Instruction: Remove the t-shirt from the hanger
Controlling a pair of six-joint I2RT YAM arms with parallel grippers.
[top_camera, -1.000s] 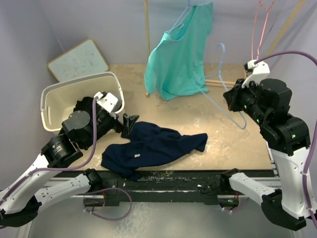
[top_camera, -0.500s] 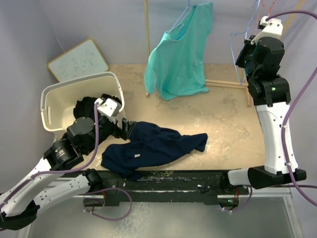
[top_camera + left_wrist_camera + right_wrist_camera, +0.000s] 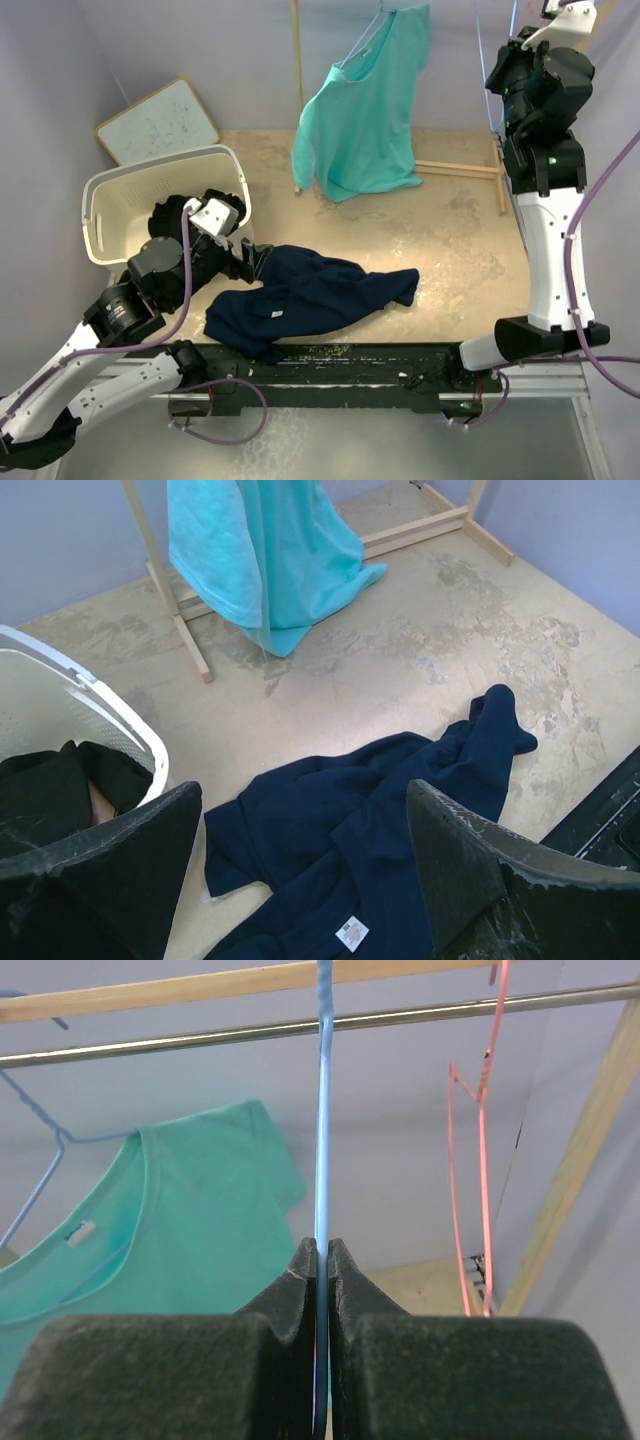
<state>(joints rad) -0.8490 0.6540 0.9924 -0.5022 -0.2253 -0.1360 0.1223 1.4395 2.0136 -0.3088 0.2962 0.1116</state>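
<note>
A navy t-shirt lies crumpled on the table, off any hanger. Well above its left edge hovers my left gripper, open and empty. High at the right, my right gripper is shut on the wire of a bare blue hanger, which reaches up to the metal rail. A teal t-shirt hangs from that rail on a second blue hanger.
A white laundry basket holding dark clothes stands at the left, with a whiteboard behind it. The wooden rack's foot crosses the back of the table. A bare pink hanger hangs on the rail, right of my right gripper.
My right arm has swung the blue hanger from low over the table up to the rail. The left gripper has barely shifted; the navy t-shirt lies unchanged.
</note>
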